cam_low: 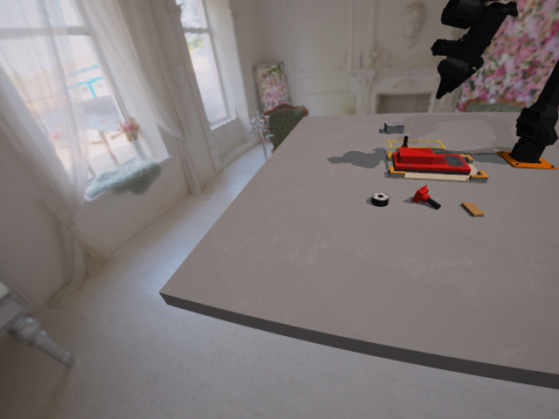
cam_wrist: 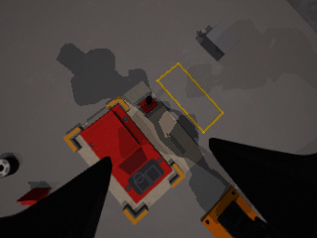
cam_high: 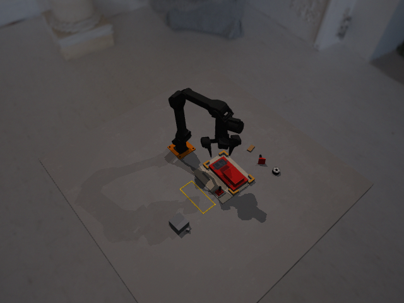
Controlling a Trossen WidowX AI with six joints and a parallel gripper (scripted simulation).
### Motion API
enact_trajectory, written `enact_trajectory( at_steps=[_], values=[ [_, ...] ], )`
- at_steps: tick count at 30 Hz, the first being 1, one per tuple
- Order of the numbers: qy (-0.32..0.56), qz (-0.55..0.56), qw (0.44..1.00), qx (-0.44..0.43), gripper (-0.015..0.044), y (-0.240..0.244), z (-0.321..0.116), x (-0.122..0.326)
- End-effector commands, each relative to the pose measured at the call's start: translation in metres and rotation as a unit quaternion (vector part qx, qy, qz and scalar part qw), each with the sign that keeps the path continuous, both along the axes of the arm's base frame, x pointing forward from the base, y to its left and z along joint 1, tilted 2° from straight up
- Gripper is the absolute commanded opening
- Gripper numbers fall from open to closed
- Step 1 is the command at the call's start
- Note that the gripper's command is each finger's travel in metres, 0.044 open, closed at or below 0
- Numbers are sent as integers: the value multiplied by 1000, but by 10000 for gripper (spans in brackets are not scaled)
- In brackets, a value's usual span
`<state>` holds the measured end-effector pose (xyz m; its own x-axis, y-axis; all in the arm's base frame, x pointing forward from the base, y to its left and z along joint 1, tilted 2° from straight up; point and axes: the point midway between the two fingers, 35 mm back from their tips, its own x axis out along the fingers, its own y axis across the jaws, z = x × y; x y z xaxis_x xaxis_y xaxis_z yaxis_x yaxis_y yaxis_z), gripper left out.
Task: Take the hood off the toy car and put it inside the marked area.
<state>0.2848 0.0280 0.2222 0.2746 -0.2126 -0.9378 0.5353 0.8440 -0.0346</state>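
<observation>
The red toy car sits on a pale tray between orange corner brackets. It has a raised red block at one end and a dark grey panel with outlines at the other; I cannot tell for sure which part is the hood. The marked area is a yellow outline beside the tray, with no object in it. My gripper is open and empty, pointing down above the car's panel end, touching nothing.
A small red part with a black post stands on the tray's side. A grey block lies beyond the marked area. A wheel, a red part with a black peg and a wooden piece lie across the car.
</observation>
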Motion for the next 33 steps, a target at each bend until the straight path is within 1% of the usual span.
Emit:
enact_trajectory(
  at_steps=[1,9,13,33],
  values=[
    [43,61,997,12,440,13,-18,19],
    [132,200,969,52,440,39,-66,56],
    [161,254,951,74,440,49,-88,68],
    [162,256,950,76,440,50,-98,69]
  ],
)
